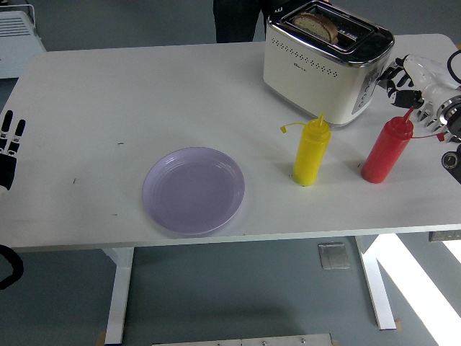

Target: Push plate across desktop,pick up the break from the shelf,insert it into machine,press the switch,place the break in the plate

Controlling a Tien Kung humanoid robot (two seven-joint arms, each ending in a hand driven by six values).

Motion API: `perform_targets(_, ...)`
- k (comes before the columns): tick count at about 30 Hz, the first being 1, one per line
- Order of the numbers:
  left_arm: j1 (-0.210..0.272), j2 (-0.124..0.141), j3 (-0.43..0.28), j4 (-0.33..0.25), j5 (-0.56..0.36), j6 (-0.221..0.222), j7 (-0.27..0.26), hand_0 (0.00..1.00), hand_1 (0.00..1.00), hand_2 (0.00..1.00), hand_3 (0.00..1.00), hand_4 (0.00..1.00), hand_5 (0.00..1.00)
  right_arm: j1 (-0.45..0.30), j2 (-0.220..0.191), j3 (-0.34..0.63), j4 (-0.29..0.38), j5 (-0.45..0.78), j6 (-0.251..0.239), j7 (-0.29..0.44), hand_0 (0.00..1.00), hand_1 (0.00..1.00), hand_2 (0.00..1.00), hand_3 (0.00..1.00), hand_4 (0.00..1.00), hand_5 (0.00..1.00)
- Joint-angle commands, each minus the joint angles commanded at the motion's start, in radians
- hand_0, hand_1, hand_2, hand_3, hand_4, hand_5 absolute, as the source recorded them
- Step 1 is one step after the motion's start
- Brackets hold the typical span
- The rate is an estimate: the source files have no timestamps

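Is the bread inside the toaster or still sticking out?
Still sticking out. The bread sits partway down in the toaster slot, its upper part showing above the rim.

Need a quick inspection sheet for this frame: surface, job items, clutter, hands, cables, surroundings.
Surface: white table, a few small dark marks.
Job items: purple plate empty, near front edge; bread sitting partway down in the toaster slot.
Clutter: yellow bottle and red bottle, upright, in front of the toaster.
Hands: right hand at the toaster's lever side; left hand open at left edge.
Cables: black cable loop by the right arm.
Surroundings: person at far side; grey floor.
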Motion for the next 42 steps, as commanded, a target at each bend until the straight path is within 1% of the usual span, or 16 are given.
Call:
perform_targets(15, -0.002, 0.001, 0.004, -0.005, 0.001, 0.002, -0.007, 0.818, 0.758, 0.705, 0.749, 0.761, 0.981, 0.010, 0.020, -0.079, -0.051, 0.018, -0.014, 0.017, 0.523, 0.543, 0.629, 0.562, 0.346, 0.042)
perform_targets(31, -0.002, 0.001, 0.007, -0.006, 0.004, 0.003, -0.012, 0.817, 0.758, 0.704, 0.748, 0.757, 0.981, 0.010, 0.033, -0.091, -0.076, 0.021, -0.035, 0.032, 0.524, 0.547, 0.628, 0.561, 0.345, 0.044)
perform_targets(38, -0.002, 0.000, 0.006, -0.007, 0.005, 0.004, -0.013, 0.817, 0.758, 0.704, 0.749, 0.757, 0.982, 0.003, 0.026, -0.074, -0.057, 0.005, -0.030, 0.028, 0.526, 0.549, 0.629, 0.562, 0.344, 0.044)
perform_targets(42, -0.001, -0.001, 0.005, -0.009, 0.006, 0.004, -0.013, 0.817, 0.758, 0.704, 0.748, 0.757, 0.982, -0.015, 0.013, -0.010, -0.007, -0.033, -0.015, 0.010, 0.524, 0.551, 0.629, 0.562, 0.344, 0.043)
